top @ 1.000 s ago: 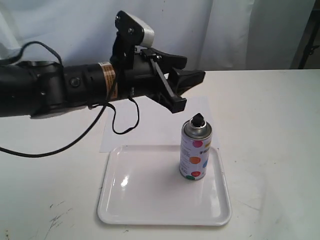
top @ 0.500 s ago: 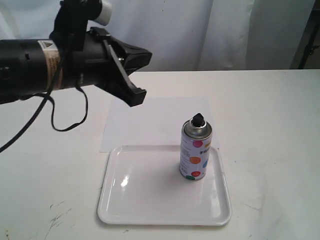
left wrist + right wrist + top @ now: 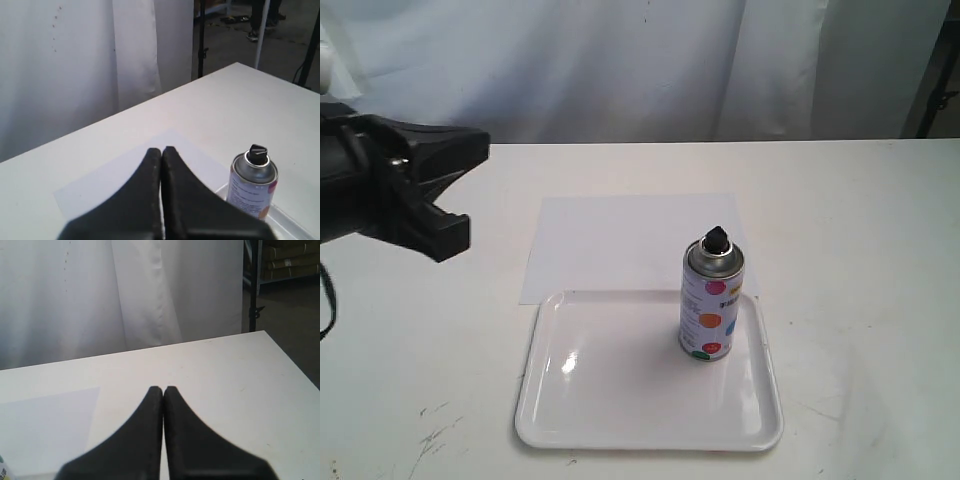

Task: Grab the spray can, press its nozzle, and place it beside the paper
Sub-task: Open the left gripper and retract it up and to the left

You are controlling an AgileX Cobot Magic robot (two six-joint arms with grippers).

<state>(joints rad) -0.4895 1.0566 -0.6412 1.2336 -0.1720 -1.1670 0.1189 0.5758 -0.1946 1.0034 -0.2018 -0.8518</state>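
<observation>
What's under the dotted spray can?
A glossy white tray; the spray can stands upright on its right part. The spot directly beneath the can is hidden, so whether the paper reaches that far cannot be seen.

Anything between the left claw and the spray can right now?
Nothing visible. The left claw, shut, hangs far to the left in the exterior view; the spray can stands upright on the white tray. Between them lie only the flat paper and the tray's low rim.
</observation>
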